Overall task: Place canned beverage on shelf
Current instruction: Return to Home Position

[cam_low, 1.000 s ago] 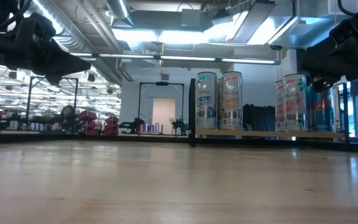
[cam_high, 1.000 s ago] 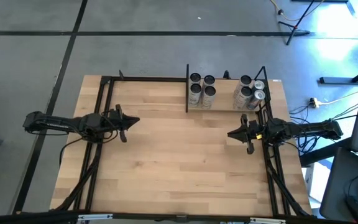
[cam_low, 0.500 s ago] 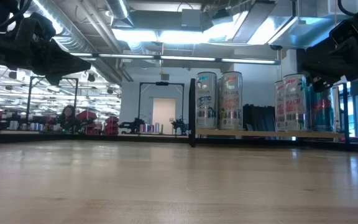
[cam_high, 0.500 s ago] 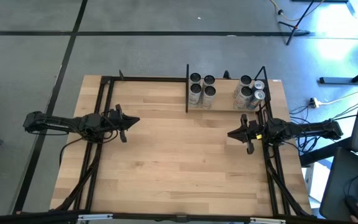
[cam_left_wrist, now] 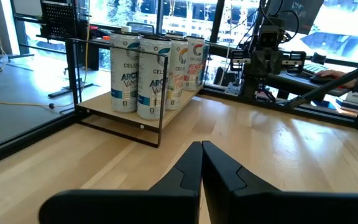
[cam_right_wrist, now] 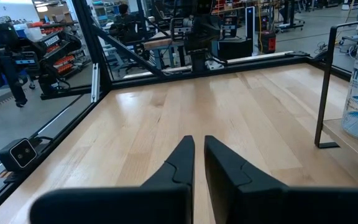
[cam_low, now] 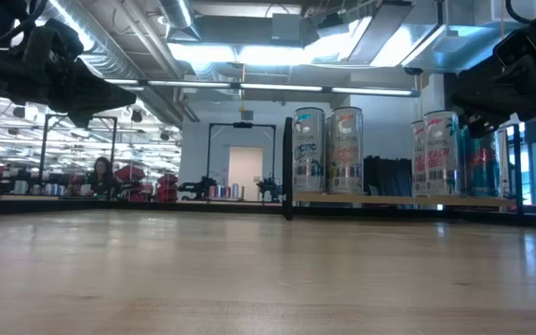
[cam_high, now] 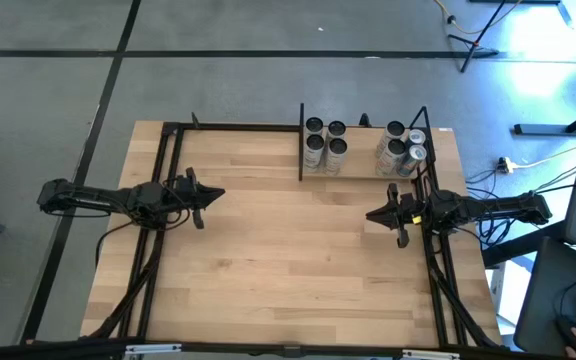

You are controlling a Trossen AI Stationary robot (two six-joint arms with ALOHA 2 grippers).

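Item one: the shelf (cam_high: 363, 152), which stood at the far edge of the table (cam_high: 268, 260), toward the right arm's side, framed by black posts (cam_high: 300, 140). Item two: the cans, all upright on the shelf. The left cluster (cam_high: 325, 143) held four. The right cluster (cam_high: 402, 146) held what we took for four, though they overlapped from above and we could not count them surely. We judged them sorted by kind, with bare plank left between. We saw no can on the table. Item three: the left gripper (cam_high: 213, 195), raised over the table's left side, well apart from the shelf, its fingers pressed together on nothing. Item four: the right gripper (cam_high: 373, 215), raised near the shelf's right end, fingers drawn all but together, likewise empty. We judged both arms parked clear because the stocking looked complete, with only the home pose left to settle.
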